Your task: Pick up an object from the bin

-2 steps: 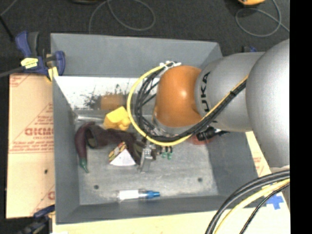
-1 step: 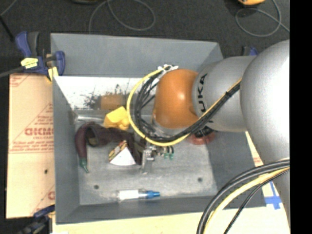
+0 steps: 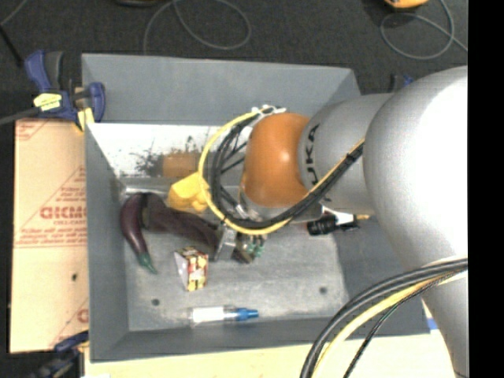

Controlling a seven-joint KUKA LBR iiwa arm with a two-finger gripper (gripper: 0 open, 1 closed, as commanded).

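Observation:
My gripper (image 3: pixel 242 247) sits low in the middle of the bin, mostly hidden under the orange wrist cover. Its tip is next to the right end of a dark purple, elongated thing (image 3: pixel 183 222) lying across the bin floor. A yellow plastic toy (image 3: pixel 186 194) lies just up and left of it, partly behind the cables. A small crumpled foil packet (image 3: pixel 192 268) rests a little below and left of the gripper. Nothing can be seen held.
A purple eggplant toy with a green stem (image 3: pixel 135 231) lies by the left wall. A brown piece (image 3: pixel 179 164) sits at the back. A white pen with a blue cap (image 3: pixel 225 315) lies near the front wall. A black marker (image 3: pixel 334 224) is under the arm, right.

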